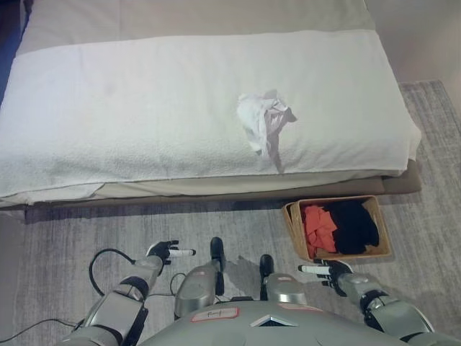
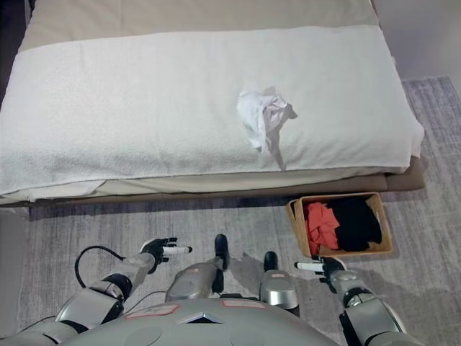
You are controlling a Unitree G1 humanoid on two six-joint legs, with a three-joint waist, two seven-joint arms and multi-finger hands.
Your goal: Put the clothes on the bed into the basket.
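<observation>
A crumpled white garment (image 1: 263, 121) lies on the white-covered bed (image 1: 130, 108), right of centre near the front edge. On the floor below it stands a tan basket (image 1: 382, 223) holding a red-orange cloth (image 1: 318, 225) and a black cloth (image 1: 353, 225). My left hand (image 1: 165, 253) hangs low over the rug at lower left, fingers relaxed, holding nothing. My right hand (image 1: 328, 272) hovers just in front of the basket's near edge, fingers relaxed and empty.
The bed spans most of the view, with a beige sheet (image 1: 194, 16) at the back. A grey rug (image 1: 108, 231) covers the floor between me and the bed. The basket sits right against the bed base at the right.
</observation>
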